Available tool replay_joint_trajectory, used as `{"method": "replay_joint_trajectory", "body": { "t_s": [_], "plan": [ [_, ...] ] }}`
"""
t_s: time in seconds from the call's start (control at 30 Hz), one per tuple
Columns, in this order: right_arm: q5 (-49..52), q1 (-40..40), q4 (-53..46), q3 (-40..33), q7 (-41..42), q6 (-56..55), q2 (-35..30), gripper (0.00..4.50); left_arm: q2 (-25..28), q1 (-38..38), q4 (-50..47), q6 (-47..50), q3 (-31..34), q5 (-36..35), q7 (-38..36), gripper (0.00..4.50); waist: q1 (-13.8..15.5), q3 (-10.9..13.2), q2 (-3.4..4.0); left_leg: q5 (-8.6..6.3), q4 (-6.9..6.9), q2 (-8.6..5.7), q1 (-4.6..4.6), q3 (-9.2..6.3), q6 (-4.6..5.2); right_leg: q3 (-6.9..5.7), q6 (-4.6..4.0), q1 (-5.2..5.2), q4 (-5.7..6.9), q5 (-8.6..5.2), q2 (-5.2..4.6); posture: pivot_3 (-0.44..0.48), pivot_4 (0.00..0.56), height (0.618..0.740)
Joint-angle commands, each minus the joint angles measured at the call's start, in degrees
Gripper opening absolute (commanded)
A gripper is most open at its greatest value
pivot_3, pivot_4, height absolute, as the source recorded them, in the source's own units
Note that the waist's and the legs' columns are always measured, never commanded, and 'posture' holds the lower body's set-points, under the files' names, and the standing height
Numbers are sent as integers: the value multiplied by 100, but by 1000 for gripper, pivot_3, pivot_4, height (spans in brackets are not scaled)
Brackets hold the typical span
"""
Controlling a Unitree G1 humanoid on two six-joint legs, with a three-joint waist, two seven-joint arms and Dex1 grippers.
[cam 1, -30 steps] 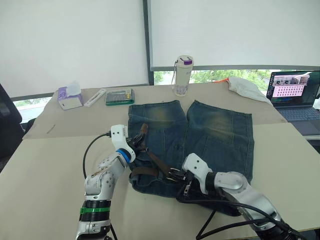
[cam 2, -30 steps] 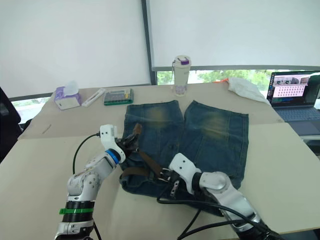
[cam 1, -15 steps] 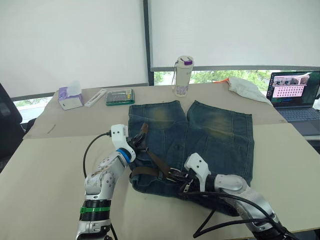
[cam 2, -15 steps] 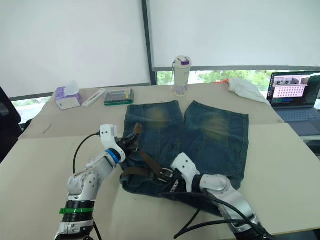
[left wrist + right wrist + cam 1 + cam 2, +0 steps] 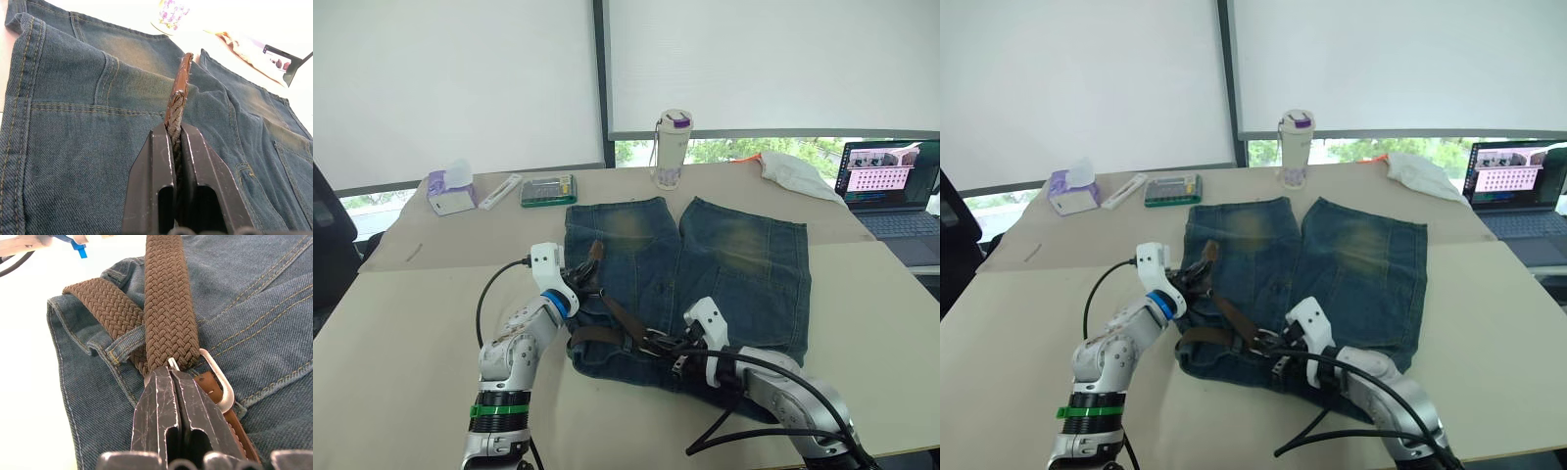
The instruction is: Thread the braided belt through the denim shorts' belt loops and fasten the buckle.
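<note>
The left gripper (image 5: 176,147) pinches the belt (image 5: 168,313) near its tip, apparently keeping the free end taut and lifted off the shorts (image 5: 744,264). The right gripper (image 5: 171,382), fingers pressed together, bears on the buckle (image 5: 215,377) at the waistband, likely working the prong; beside it a loop (image 5: 124,345) crosses the belt.

Braided belt (image 5: 168,318) crosses shorts' (image 5: 734,255) waistband, buckle (image 5: 217,382) attached.

The denim shorts (image 5: 690,279) lie before me on the table (image 5: 401,323), the braided belt (image 5: 612,315) across their waistband, a bottle (image 5: 672,147) behind them.
</note>
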Motion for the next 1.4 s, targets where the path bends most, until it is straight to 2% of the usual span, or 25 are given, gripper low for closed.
{"method": "replay_joint_trajectory", "body": {
  "t_s": [0.03,0.27,0.43,0.6,0.83,1.0,1.17,1.4],
  "plan": [
    [170,94,415,-208,-403,707,225,26,89,-163,-190,-146,156,-29,-2,0,-2,-4,-2,0,0,0,0,0,0,0,0,0,0,0,0,0,150,740],
    [-74,135,283,30,-553,772,-46,26,158,-236,-270,-145,120,-55,-135,0,1,-12,2,0,-1,0,0,-1,0,0,0,0,0,0,0,0,150,740],
    [-967,28,348,1106,-405,116,-863,26,85,-437,-281,-56,131,-143,-112,0,34,-24,-6,0,1,-6,1,-4,0,-7,0,3,-2,0,-3,0,150,740],
    [-1281,-151,585,1527,-236,-222,-1066,26,71,-550,-260,8,119,-209,-86,0,19,-36,-17,-1,1,-4,14,-6,-1,-10,1,24,-9,0,0,0,150,740],
    [-1109,-113,648,1207,-298,-86,-853,26,151,-580,-294,26,103,-254,-141,0,21,-32,-26,-6,-7,-2,65,-14,-2,-13,1,82,-25,-2,3,0,150,740],
    [-809,47,542,832,-302,67,-620,26,259,-764,-350,136,19,-442,-483,0,28,-31,-27,-10,-10,0,74,-20,-3,-15,2,94,-38,-3,9,0,150,740],
    [-654,309,-30,536,106,-1044,-645,26,313,-726,-254,211,-99,-331,-532,0,31,-28,-26,-13,-19,-2,71,-23,0,-15,3,92,-50,-4,6,0,150,740],
    [-1175,544,-580,534,421,-2109,-1172,26,389,-643,-182,211,-213,-208,-582,0,4,9,-21,-11,-35,0,70,-21,-4,-13,4,85,-60,-3,8,0,150,740]
  ]
}}
